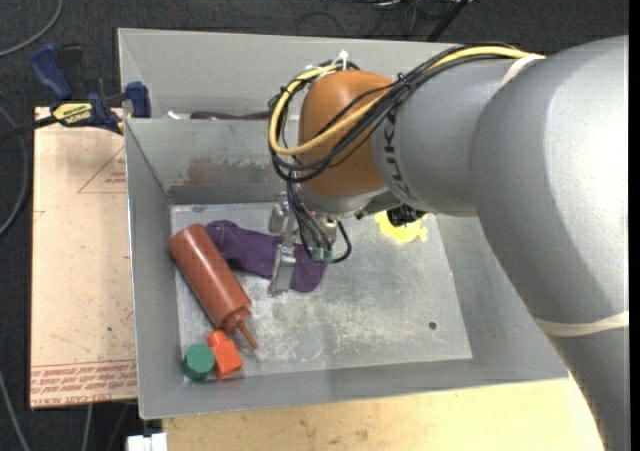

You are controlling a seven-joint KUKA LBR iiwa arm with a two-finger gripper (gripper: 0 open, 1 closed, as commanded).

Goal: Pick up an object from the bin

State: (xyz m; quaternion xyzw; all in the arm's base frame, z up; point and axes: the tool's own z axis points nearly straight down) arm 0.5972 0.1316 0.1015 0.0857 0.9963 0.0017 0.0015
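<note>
The gripper (283, 269) sits low at the purple floppy thing (245, 244) mid-bin (400, 334) (how far open, I cannot tell).

Lying flat, ctr-left of bin (400, 324): purple floppy obj (250, 249), poss. rubber.

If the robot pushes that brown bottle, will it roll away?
Probably yes: the bottle lies on its side and looks round, so a sideways push could roll it. Its narrower nozzle end might make it curve. It looks plastic, so likely light.
</note>
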